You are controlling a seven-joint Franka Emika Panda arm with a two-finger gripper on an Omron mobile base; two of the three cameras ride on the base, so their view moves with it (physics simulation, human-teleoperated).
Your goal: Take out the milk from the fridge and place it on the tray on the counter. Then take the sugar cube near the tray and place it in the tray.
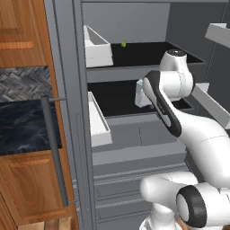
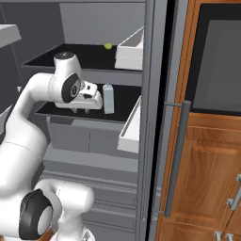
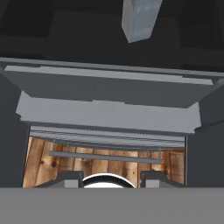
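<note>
Standing upright, gabled milk (image 2: 108, 99), black fridge (image 2: 123, 101) shelf

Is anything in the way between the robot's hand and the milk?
Nothing visible is. The end effector sits just beside the milk on the black fridge shelf, with bare shelf between them.

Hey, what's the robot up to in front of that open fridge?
The arm is reaching into the open fridge toward the milk, which stands upright on the middle shelf. The gripper hangs just beside the carton, pointing down, and holds nothing. A small green item sits on the shelf above. The milk has not been lifted out yet.
</note>
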